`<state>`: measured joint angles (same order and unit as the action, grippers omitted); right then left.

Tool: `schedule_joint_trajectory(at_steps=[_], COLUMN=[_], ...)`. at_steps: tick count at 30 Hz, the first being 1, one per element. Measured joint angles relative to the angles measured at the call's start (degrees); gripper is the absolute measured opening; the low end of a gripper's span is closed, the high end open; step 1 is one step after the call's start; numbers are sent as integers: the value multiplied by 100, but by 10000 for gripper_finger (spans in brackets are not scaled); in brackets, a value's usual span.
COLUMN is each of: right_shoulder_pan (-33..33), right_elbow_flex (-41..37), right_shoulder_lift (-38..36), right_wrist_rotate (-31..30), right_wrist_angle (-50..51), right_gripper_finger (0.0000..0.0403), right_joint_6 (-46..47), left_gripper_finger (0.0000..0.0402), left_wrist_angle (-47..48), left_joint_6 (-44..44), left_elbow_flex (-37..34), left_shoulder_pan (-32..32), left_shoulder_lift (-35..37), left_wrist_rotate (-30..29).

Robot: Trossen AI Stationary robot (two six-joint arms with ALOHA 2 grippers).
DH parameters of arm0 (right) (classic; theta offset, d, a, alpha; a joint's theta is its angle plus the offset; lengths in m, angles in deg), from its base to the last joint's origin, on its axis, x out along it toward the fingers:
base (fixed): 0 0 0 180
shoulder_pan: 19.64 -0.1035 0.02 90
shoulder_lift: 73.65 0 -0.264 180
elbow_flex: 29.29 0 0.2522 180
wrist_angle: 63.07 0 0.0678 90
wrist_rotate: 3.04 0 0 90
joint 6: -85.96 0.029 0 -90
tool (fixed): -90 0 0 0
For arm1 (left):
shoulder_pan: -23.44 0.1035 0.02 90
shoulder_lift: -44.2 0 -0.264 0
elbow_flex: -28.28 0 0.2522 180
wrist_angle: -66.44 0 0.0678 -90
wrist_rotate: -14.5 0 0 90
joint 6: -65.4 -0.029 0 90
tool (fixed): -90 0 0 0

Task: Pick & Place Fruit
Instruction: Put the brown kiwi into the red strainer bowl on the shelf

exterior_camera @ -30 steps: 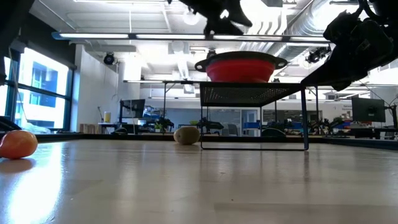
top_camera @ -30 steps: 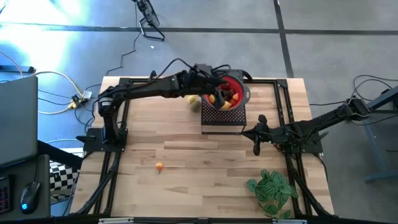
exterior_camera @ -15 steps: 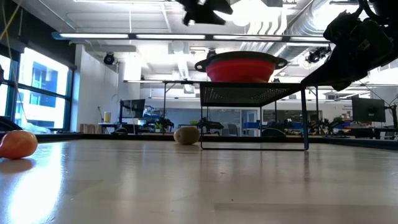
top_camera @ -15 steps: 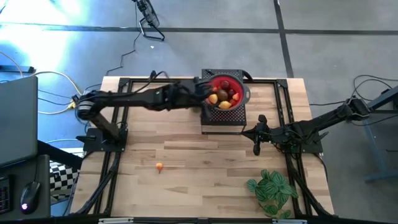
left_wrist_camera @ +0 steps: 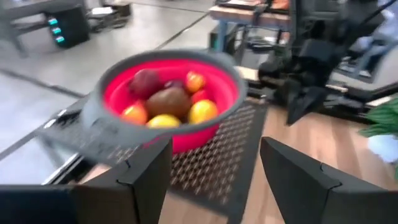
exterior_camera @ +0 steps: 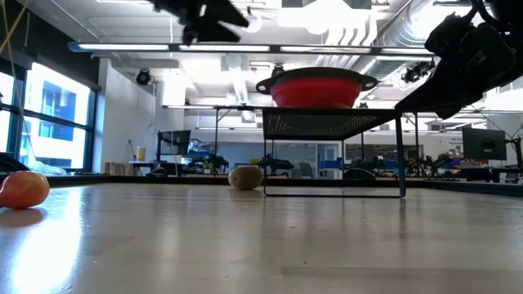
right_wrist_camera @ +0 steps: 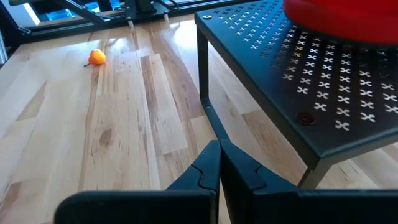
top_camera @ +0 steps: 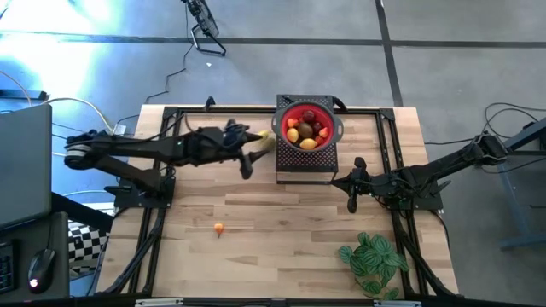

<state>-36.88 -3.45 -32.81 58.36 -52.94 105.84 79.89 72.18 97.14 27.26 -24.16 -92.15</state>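
A red bowl [top_camera: 307, 128] with several small fruits, yellow, orange and dark red [left_wrist_camera: 168, 102], stands on a black perforated rack [top_camera: 304, 166] at the table's far side. A yellow-green fruit [top_camera: 265, 137] lies on the table by the rack's left side, also seen in the low view [exterior_camera: 245, 177]. An orange fruit [top_camera: 219, 228] lies alone near the table's left front. My left gripper [top_camera: 247, 152] hangs open and empty, left of the bowl and pointing at it [left_wrist_camera: 214, 180]. My right gripper [top_camera: 352, 194] is shut and empty, right of the rack [right_wrist_camera: 219, 168].
A green leafy plant [top_camera: 373, 260] sits at the table's near right corner. Black frame rails [top_camera: 162, 213] run along the table's left and right sides. Bare wood lies between the rack and the near edge.
My left gripper has drawn back from above the red bowl toward the table's left edge and sunk a little, still open and empty. The fruits in the bowl and on the table lie where they were.
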Motion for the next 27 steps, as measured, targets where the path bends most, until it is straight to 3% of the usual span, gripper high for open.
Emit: schedule_joint_trajectory(at_steps=[10,19,27], right_shoulder_pan=[2,2,2], right_elbow_flex=[2,0,0], right_shoulder_lift=[-2,0,-2], right_wrist_rotate=[0,0,0], right_wrist_angle=[-45,-45,-44], right_gripper_finger=[2,2,2], right_joint_6=[0,0,0], left_gripper_finger=[237,237,237], left_wrist_angle=[41,24,-366], left_joint_6=[772,1951,2538], left_elbow_flex=[-1164,-2008,-2127], left_shoulder_pan=[-594,-648,-648], left_shoulder_lift=[378,-28,-884], left_wrist_rotate=[-1842,-2145,-2862])
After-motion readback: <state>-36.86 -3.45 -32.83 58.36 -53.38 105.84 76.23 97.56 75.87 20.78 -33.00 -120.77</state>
